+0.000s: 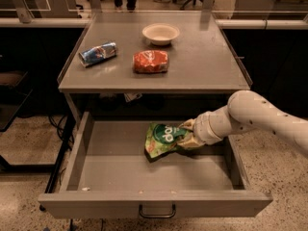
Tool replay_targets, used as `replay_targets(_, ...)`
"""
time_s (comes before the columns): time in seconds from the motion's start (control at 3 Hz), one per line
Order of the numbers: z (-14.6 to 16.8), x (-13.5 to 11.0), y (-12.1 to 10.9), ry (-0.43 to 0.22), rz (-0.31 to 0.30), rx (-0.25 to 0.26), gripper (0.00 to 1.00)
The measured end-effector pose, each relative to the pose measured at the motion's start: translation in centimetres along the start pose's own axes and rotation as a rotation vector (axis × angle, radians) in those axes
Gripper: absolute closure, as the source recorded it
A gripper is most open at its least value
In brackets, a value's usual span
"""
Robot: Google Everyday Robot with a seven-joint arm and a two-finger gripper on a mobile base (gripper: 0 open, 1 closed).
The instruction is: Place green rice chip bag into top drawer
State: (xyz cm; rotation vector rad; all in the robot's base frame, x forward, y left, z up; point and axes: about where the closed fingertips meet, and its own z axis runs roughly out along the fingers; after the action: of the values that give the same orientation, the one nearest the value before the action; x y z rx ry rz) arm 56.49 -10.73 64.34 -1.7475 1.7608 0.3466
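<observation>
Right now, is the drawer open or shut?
Open: the drawer is pulled out, its floor showing, with the bag and the gripper inside it.

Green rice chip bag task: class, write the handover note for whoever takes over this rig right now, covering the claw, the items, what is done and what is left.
Claw: inside the open top drawer, right of centre, opening at the right edge of the green rice chip bag.
Bag: low inside the drawer; whether it rests on the floor cannot be told.
Done: drawer open, bag brought into it.
Left: finish releasing the bag, withdraw the arm.
On the tabletop: red-orange snack bag, bowl, blue can.
</observation>
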Motion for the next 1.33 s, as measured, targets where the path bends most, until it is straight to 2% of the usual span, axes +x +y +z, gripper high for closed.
replay_targets(1.0,0.01,0.0,0.0,0.0,0.0,0.0,0.06)
replay_targets(1.33,0.01,0.0,0.0,0.0,0.0,0.0,0.0)
